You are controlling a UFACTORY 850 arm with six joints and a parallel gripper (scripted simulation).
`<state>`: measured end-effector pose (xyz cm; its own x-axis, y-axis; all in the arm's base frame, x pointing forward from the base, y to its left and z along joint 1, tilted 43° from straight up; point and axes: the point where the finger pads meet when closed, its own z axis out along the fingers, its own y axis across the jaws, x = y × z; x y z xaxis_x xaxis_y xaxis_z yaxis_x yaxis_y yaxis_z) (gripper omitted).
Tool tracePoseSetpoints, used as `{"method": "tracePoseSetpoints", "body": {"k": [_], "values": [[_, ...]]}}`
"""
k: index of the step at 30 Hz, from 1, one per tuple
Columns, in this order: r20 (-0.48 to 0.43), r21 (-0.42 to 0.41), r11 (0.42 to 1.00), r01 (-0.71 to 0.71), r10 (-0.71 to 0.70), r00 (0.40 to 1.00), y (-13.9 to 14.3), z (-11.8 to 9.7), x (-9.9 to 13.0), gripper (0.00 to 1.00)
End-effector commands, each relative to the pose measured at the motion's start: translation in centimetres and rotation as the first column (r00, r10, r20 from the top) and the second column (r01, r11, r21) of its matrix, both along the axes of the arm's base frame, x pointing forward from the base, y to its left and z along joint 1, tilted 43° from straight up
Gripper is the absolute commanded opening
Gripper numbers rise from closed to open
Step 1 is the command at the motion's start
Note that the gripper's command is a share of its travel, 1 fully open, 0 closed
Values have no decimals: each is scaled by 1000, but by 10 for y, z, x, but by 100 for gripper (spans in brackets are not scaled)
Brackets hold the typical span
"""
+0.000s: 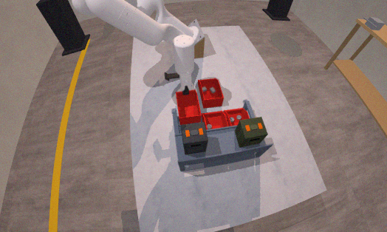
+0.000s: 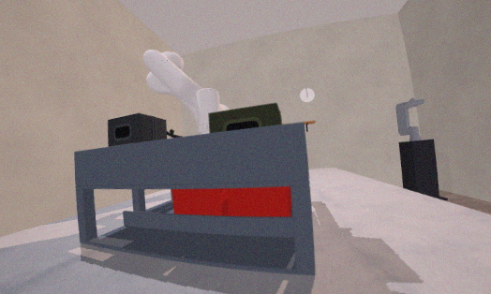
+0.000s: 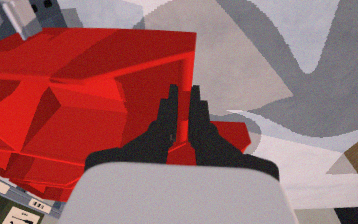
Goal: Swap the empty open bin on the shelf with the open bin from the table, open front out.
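Note:
My gripper (image 1: 185,91) is shut on the front wall of the empty red bin (image 1: 188,108). In the wrist view the black fingers pinch that thin red wall, and the bin (image 3: 80,110) looks tilted. The bin sticks out of the left place of the grey shelf (image 1: 220,145), with its rear end still over the shelf's front edge. The red bin with grey parts (image 1: 210,92) stands on the table just right of the gripper, close to the held bin. From behind (image 2: 231,201) two red bins show in the shelf, and the left place looks open.
Two more red bins (image 1: 215,120) (image 1: 236,116) sit in the shelf's middle and right places. A black box (image 1: 195,138) and a green box (image 1: 250,131) stand on the shelf's top board. A small dark block (image 1: 170,76) is part of the arm's hand.

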<state>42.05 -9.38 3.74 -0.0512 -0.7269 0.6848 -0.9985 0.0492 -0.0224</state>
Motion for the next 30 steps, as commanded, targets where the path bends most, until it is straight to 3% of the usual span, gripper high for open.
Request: {"method": "tracePoseSetpoints", "body": {"k": [1,30], "values": [[1,0,1000,-1,1,1000,1,0,-8,0],[1,0,1000,-1,1,1000,2,0,-23,0]]}}
